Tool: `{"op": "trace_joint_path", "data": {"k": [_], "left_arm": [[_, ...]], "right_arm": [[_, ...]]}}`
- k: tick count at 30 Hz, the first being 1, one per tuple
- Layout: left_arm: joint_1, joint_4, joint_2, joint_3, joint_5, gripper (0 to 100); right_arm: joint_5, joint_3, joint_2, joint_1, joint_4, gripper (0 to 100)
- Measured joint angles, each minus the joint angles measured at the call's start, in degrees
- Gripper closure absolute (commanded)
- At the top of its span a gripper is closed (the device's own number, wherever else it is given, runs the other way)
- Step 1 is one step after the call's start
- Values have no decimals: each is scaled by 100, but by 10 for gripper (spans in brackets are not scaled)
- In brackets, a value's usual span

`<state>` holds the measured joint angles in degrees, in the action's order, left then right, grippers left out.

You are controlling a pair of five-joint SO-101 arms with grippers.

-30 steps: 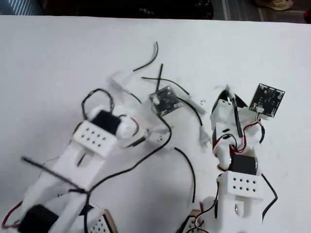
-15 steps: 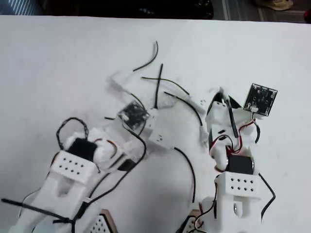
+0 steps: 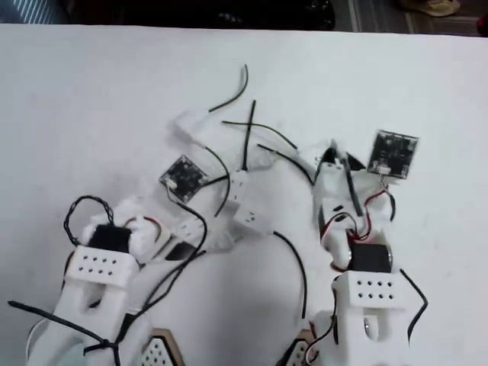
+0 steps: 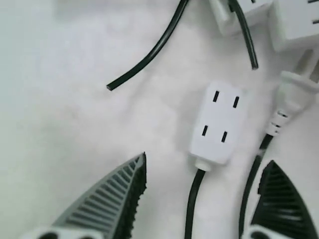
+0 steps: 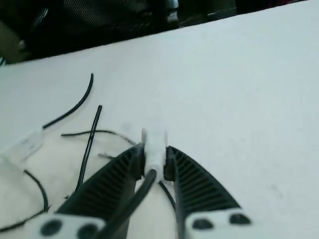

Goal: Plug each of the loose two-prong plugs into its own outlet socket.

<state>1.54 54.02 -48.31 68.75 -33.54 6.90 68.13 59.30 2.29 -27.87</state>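
The right gripper point(image 5: 153, 160) clamps one plug point(image 5: 153, 143) — not yet inserted; the left gripper point(image 4: 207, 160) hangs wide open, empty, over a vacant outlet socket point(image 4: 218, 119).

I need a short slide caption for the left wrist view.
Open left gripper near a white plastic outlet block with black cord.

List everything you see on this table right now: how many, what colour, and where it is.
table: one, white, under everything.
outlet sockets: at least three, white, on black cords, mid-table.
loose plug: one, white, lying beside the nearest socket.
held plug: one, white, black cord, right of the sockets.
black cords: several, strewn mid-table.
left gripper: one, grey and black fingers, open above the nearest socket's cord end.
right gripper: one, black fingers, shut on the held plug.
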Motion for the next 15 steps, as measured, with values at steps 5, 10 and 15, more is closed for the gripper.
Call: {"op": "trace_joint_path", "data": {"k": [5,10,15], "left_arm": [[-870,0,-9,0,-211,653],[-1969,0,-9,0,-211,653],[-2681,-79,-9,255,-105,653]], "right_arm": [[-334,-53,0,1099,-941,981],[-404,-571,0,2154,-1697,981],[-633,-897,-422,2963,-1785,981]]}}
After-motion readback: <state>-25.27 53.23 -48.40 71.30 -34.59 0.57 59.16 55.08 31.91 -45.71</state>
